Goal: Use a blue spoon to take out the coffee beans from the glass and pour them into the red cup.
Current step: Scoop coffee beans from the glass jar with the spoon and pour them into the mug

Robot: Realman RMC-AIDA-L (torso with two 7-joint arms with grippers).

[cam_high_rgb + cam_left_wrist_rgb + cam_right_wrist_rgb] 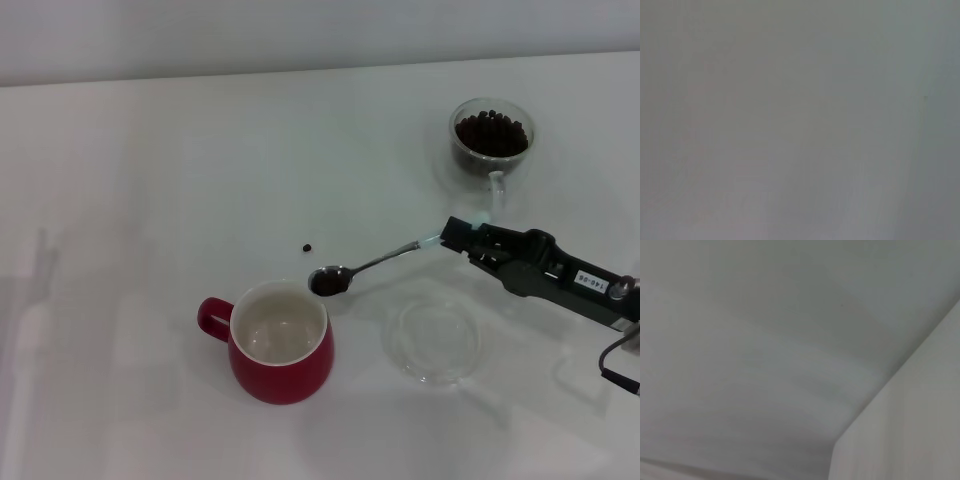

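Just past the far rim of the rounded deep-red ceramic cup (281, 345), our right gripper (452, 236) is clamped on the pale-blue-handled metal spoon (365, 266), its bowl loaded with dark coffee beans (326, 284). We judge we should carry the bowl over the white inside before tilting. The small clear glass mug (491, 139) stands well apart. One stray bean (307, 247) lies loose. The handle is mostly hidden; our left gripper is out of view.

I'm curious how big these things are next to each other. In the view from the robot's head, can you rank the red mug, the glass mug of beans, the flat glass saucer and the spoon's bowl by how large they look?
1. red cup, largest
2. glass saucer
3. glass, which stands farther from the camera, so its place below the saucer is unsure
4. bowl of the blue spoon, smallest; the right gripper holds its handle
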